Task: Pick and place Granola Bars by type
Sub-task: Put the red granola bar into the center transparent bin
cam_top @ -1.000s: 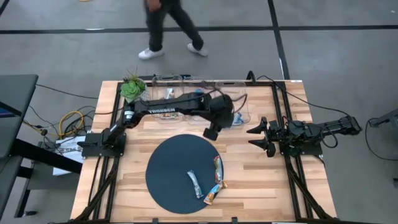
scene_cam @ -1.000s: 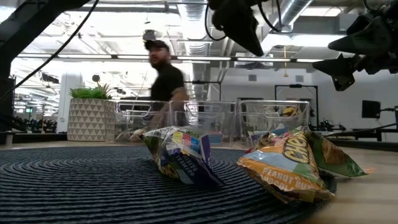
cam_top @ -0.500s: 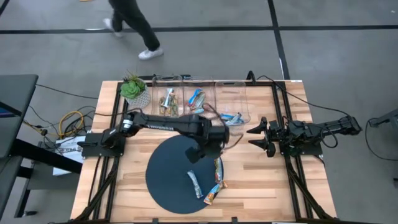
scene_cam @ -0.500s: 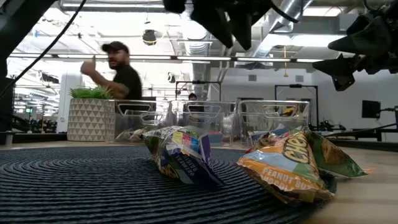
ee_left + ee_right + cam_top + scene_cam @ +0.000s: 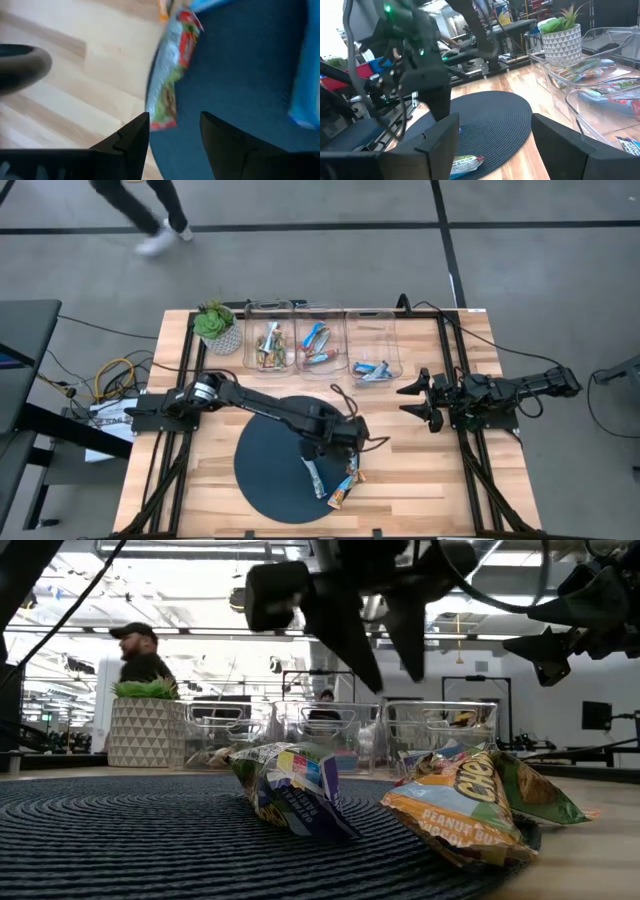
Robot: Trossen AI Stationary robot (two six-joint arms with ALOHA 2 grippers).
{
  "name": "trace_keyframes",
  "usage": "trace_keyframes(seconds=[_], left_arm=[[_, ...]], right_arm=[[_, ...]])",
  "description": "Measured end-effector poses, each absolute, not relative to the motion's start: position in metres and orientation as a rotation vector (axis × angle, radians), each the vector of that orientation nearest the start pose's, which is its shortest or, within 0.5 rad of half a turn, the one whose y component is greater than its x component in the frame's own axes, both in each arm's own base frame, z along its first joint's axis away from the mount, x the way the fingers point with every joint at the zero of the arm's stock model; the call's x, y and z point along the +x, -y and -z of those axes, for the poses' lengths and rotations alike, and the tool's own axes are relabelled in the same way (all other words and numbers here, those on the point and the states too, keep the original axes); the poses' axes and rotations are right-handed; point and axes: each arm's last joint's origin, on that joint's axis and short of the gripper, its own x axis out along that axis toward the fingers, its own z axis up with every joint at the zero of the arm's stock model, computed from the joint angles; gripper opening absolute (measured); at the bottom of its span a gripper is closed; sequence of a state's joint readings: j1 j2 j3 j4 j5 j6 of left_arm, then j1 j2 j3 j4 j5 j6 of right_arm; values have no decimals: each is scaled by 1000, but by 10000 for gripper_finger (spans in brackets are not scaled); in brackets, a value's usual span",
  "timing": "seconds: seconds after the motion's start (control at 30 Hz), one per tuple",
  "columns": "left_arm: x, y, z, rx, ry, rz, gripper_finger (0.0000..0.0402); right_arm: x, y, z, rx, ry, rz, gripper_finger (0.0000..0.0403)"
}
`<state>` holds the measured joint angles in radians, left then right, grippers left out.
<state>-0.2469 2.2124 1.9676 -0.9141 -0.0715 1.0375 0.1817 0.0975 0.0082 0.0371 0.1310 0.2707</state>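
mat [image 5: 265, 465]: three bars [image 5: 345, 452] on it | bins [image 5: 322, 345] behind

Granola bar [image 5: 466, 165] on dark mat [image 5: 495, 120]

The wooden table [image 5: 200, 470] carries a round dark mat [image 5: 265, 470], which lies right under the left claw [image 5: 345, 442] and spreads out to its left. Three snack bars rest on that mat below the claw: a silvery-blue one [image 5: 314, 476] slightly to its left, a green and red one [image 5: 351, 452] almost straight under it at the mat's edge, and an orange one [image 5: 342, 495] further toward the near table edge. Beyond the claw, along the far side, stand three clear bins [image 5: 322, 345] in a row, and left of them a potted plant [image 5: 215, 326].
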Motion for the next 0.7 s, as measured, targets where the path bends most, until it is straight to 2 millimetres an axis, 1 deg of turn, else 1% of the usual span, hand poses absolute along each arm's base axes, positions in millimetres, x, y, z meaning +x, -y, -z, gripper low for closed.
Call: trace_keyframes(seconds=[0.23,0.43,0.6,0.7], left_arm=[[458,123,-202,1157,-876,754,169],[461,125,-189,1203,-790,743,169],[460,125,-179,1237,-765,758,169],[457,124,-170,1257,-769,778,169]], right_arm=[[102,-15,-162,263,-59,-43,244],[102,-15,-162,263,-59,-43,244],[102,-15,-162,263,-58,-43,244],[102,-15,-162,263,-58,-43,244]])
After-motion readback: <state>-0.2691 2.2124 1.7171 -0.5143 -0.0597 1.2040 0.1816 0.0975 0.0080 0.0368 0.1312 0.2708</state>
